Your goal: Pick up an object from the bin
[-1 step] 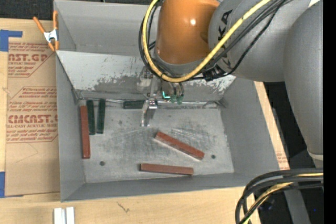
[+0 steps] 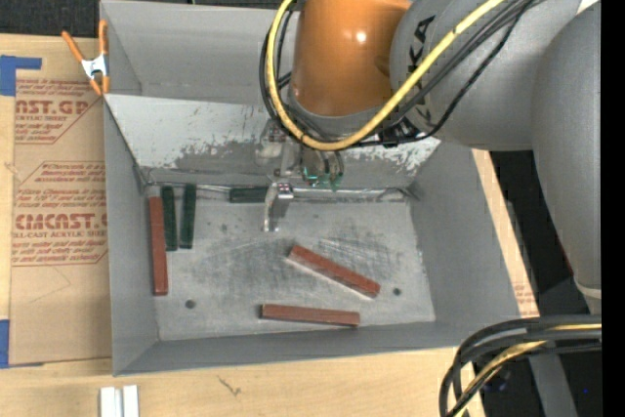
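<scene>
My gripper (image 2: 275,213) hangs below the orange cover, over the bin floor near the back wall, a little left of centre. Just left of it a short dark green bar (image 2: 248,194) lies along the foot of the back wall. In front of the gripper and to its right a reddish-brown bar (image 2: 332,271) lies slanted on the floor, apart from it. Nothing shows in the gripper.
A second reddish-brown bar (image 2: 310,314) lies flat near the front wall. At the left a third one (image 2: 158,246) lies lengthwise beside two dark green bars (image 2: 177,217). The arm and its cables cover the bin's back right.
</scene>
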{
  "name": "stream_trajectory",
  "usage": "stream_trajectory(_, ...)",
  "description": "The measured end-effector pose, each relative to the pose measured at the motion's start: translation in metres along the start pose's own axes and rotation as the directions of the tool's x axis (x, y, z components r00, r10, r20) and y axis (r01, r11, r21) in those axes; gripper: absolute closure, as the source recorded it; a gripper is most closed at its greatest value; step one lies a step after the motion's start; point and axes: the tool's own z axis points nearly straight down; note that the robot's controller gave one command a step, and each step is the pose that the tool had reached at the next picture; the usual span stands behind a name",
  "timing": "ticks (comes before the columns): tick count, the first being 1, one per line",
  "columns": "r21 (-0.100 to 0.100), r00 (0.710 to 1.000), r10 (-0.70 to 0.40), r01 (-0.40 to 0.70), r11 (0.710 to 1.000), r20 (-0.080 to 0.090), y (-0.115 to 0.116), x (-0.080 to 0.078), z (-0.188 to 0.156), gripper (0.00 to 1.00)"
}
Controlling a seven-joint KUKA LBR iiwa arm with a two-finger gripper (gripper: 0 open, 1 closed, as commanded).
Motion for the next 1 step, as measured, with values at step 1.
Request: stream_trajectory(1, 0.000, 0.997, -0.077, 0.077, 0.997, 0.004, -0.0380, 0.0147, 0.0371, 0.00)
